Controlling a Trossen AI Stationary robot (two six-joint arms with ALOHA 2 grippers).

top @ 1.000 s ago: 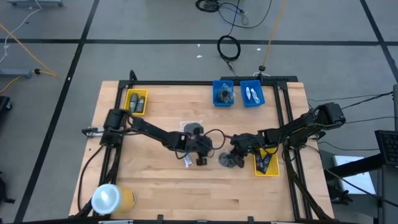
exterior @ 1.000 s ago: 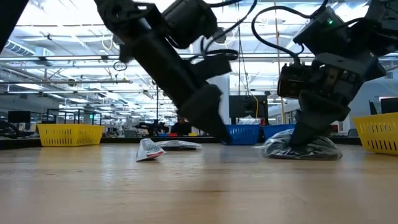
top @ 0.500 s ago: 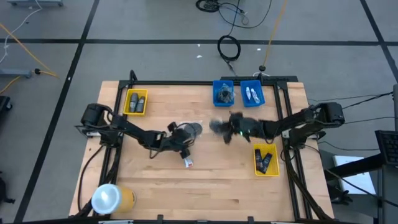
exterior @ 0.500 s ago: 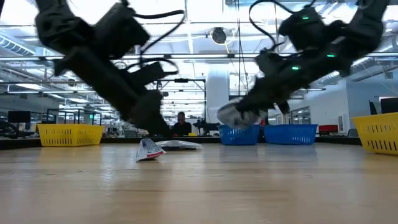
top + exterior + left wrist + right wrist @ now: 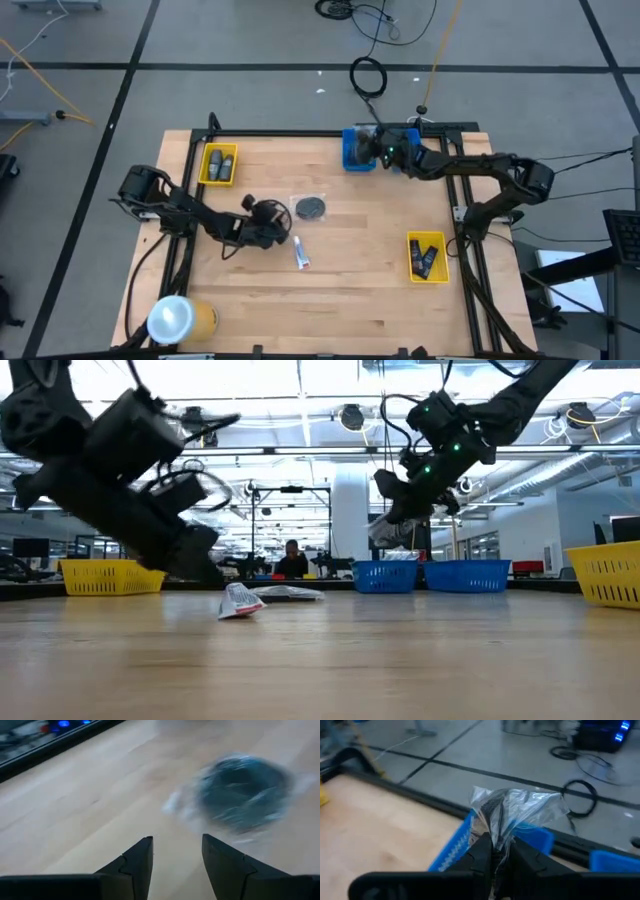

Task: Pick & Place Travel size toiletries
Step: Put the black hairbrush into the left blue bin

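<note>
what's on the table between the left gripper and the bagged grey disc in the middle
Nothing: the left wrist view shows bare wood between the left gripper and the bagged disc, fingers open.

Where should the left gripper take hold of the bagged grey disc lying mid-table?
The bagged grey disc lies flat, so come straight down and pinch the loose clear film at its edge nearest the open left gripper. The right gripper holds its own bag that way.
</note>
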